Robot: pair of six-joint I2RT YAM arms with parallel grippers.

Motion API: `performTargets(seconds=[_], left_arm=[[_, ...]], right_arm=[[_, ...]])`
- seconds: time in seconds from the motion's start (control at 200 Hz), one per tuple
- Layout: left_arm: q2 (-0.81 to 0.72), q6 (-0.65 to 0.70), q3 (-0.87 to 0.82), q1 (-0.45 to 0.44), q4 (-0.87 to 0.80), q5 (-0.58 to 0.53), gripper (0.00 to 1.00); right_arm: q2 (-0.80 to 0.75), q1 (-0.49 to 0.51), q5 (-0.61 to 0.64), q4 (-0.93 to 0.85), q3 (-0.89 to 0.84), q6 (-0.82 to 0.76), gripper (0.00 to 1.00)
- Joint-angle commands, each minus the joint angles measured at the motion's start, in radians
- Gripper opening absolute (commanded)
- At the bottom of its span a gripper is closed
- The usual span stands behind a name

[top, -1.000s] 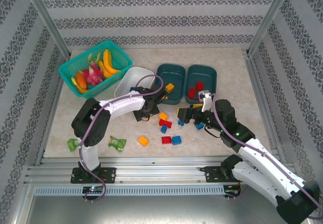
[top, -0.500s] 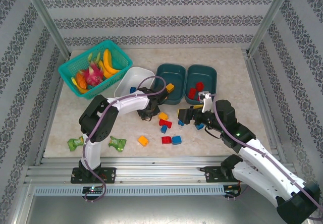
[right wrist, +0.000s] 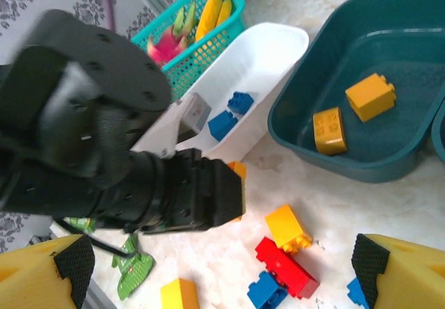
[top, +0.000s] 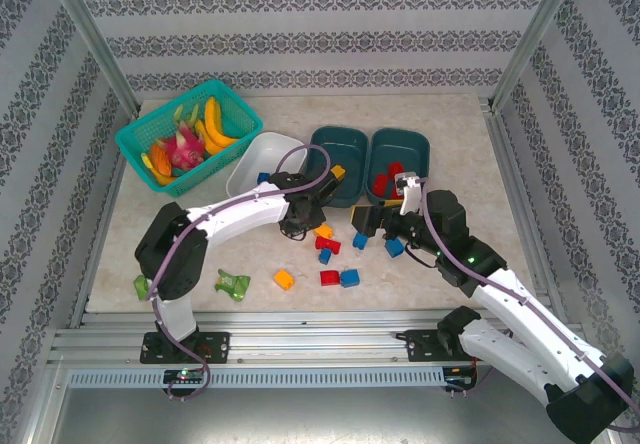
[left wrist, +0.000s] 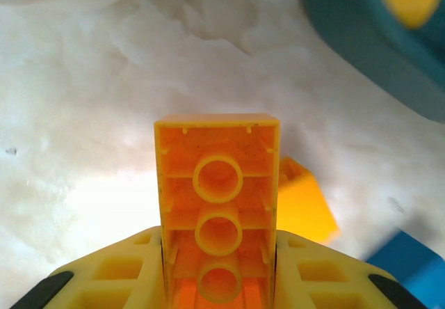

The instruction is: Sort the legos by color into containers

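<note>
Pose: the left arm point(top: 240, 209) has its white forearm reaching forward and right from a raised elbow. The left gripper point(left wrist: 220, 267) has its yellow fingers point(left wrist: 118, 274) clamped on an orange-yellow brick point(left wrist: 218, 184), which stands out past the tips with its hollow underside toward the wrist camera. The right arm point(top: 520, 299) is stretched forward and left. The right gripper point(right wrist: 222, 274) has jaws spread wide, gripping nothing, its black-padded fingertips point(right wrist: 73, 260) well apart. The black left wrist point(right wrist: 90, 135) sits just ahead of that gap.
</note>
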Motion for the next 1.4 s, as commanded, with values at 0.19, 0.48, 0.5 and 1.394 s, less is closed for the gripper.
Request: performTargets(seconds=[0.19,0.48,0.5,1.394], left_arm=[[0.199,0.174,0.422,0.028,-0.121,0.186,0.24],[0.55,0.253,0.905,0.116,-0.246,0.379,0.23],[0.56,0.258,0.913,0.123,-0.244,0.384,0.23],[0.587,0.385,0.938,0.192,-0.237,0.466,0.61]], right_arm=[[0.014,-0.048,0.11,0.01,0.121,0.022,0.97],[0.004,-0.09,0.101,-0.006,0.142,0.034,0.97],[0.0,-0.091,0.102,-0.007,0.138,0.036,0.97],[0.044,-0.089,0.078,-0.06,0.126,0.039,0.96]])
